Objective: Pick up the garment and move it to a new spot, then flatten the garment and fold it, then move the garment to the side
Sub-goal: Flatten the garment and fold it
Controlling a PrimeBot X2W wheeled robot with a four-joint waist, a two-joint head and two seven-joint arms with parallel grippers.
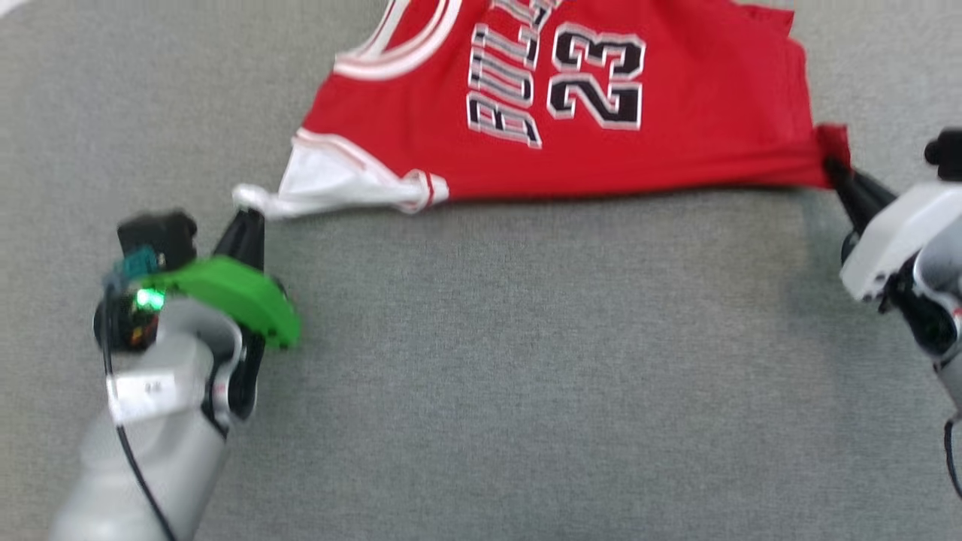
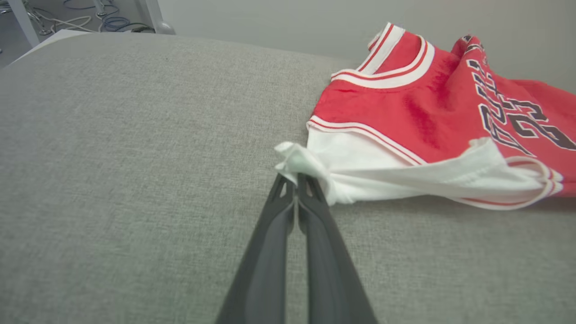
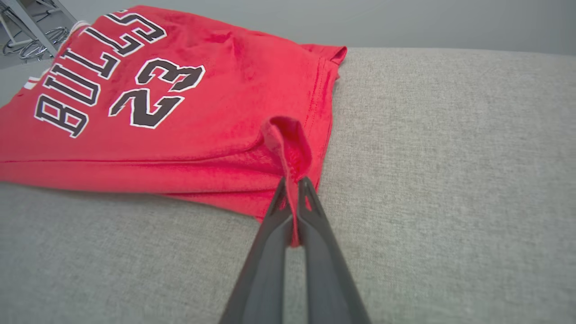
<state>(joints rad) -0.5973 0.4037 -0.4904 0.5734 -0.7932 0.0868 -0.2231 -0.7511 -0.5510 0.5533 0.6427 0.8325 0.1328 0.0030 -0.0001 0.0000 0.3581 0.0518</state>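
The left gripper (image 2: 294, 180) is closed on the bunched tip of the white sleeve (image 2: 360, 155). Only a narrow pinch of cloth sits between the fingertips, and beyond them the sleeve is drawn out into a twisted strip. The right gripper (image 3: 294, 182) is closed on the near hem corner (image 3: 288, 135) of the red body, with a thin fold of fabric running down between its fingers. Between the two grips, the garment (image 1: 714, 113), a red "BULLS 23" jersey, lies face up on the grey fabric-covered counter (image 1: 481, 361). Its near edge is pulled almost straight, and its neckline is toward the far side, partly cut off at the top of the head view. Probable faults from this state:

- **Slip at the left grip.** The hold is shallow and the sleeve is light, so further outward tension is likely to pull the tip free.
- **Uneven tension.** One grip is on a sleeve and the other on the hem, so a pull would skew the body rather than flatten it.
- **Layer separation.** Whether the right gripper holds both layers cannot be determined. If it holds only one, the lower layer would drag on the textured cloth surface and crease.
- **Persistent twist.** A sleeve released while twisted would fold in bunched.
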